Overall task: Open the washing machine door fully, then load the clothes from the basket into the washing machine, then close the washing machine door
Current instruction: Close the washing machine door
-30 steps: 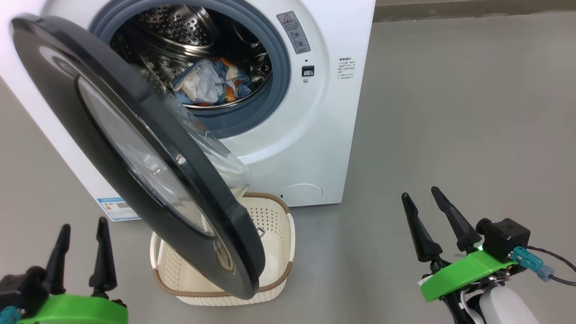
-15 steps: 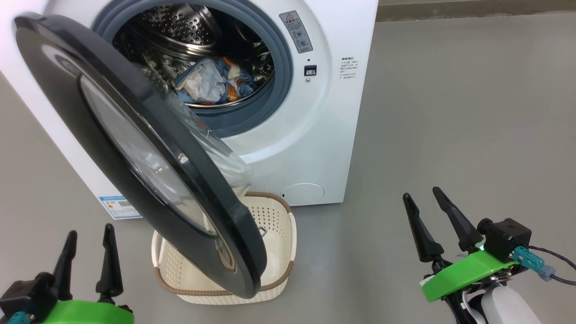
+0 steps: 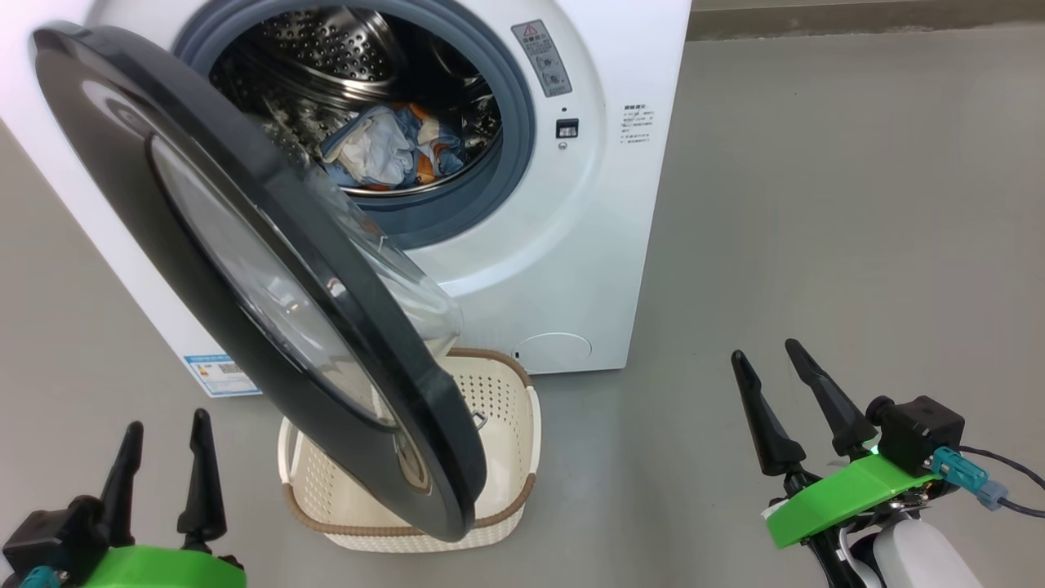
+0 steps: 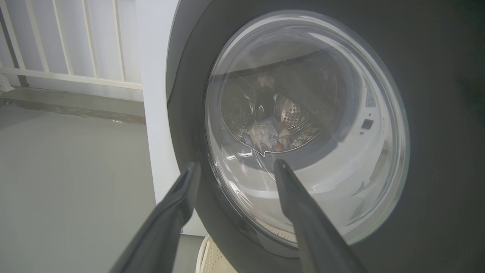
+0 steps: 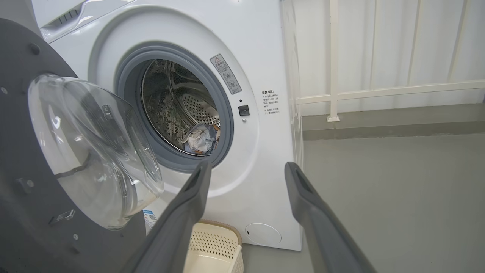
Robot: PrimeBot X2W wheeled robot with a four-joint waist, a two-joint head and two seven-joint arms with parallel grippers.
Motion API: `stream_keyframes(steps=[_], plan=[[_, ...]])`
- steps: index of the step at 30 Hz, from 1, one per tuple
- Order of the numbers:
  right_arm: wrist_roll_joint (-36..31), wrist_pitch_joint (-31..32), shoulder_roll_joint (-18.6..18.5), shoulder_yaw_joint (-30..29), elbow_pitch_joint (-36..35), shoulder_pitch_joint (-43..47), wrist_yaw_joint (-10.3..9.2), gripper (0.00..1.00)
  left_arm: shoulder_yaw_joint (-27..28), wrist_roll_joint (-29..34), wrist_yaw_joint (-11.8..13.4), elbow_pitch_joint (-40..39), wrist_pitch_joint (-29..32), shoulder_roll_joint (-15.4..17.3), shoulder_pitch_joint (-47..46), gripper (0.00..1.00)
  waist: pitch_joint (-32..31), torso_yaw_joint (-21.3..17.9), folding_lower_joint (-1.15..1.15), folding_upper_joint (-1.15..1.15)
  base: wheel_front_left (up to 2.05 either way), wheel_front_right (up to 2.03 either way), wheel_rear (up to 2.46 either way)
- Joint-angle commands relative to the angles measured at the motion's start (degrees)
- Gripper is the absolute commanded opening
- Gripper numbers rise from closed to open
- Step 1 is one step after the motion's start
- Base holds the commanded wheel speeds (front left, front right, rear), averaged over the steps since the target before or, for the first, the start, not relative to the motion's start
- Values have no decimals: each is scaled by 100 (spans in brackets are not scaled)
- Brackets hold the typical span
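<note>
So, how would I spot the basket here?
Start at the white washing machine. On the floor before it, partly under its open black-rimmed door, stands the basket. It is cream-white perforated plastic with a brown woven-look rim.

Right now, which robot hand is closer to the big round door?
Left. The left gripper hovers open just beside the washing machine door, facing its outer side. The right gripper sits open well off to the door's right, over the floor.

We see bright, even light with soft shadows. We note glare on the washing machine door (image 3: 269,286) and slightly soft-focused fingers (image 4: 303,212) in both wrist views.
</note>
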Motion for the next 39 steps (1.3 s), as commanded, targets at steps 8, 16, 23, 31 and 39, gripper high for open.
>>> stream_keyframes(steps=[8, 16, 23, 31, 39], plan=[[36, -27, -25, 136, -154, -55, 9, 100, 120, 100, 46, -52, -82, 125, -184, 100, 38, 31, 0, 0, 0, 0, 0], [14, -27, -16, 137, -178, -86, 9, 93, 107, 105, 51, 18, -100, 127, -217, 100, 39, 75, 0, 0, 0, 0, 0], [62, -27, -72, 249, -416, -303, 9, 0, 105, 94, 47, 54, -111, 126, -219, 100, 82, 167, 0, 0, 0, 0, 0], [497, -27, -3, 491, -847, -715, 9, 0, 46, 46, 32, 162, -119, 48, -265, 100, 84, 468, 0, 0, 0, 0, 0], [576, -27, 68, 842, -1345, -975, 9, 0, 49, -16, 26, 236, -123, -5, -234, 100, 15, 854, 0, 0, 0, 0, 0]])
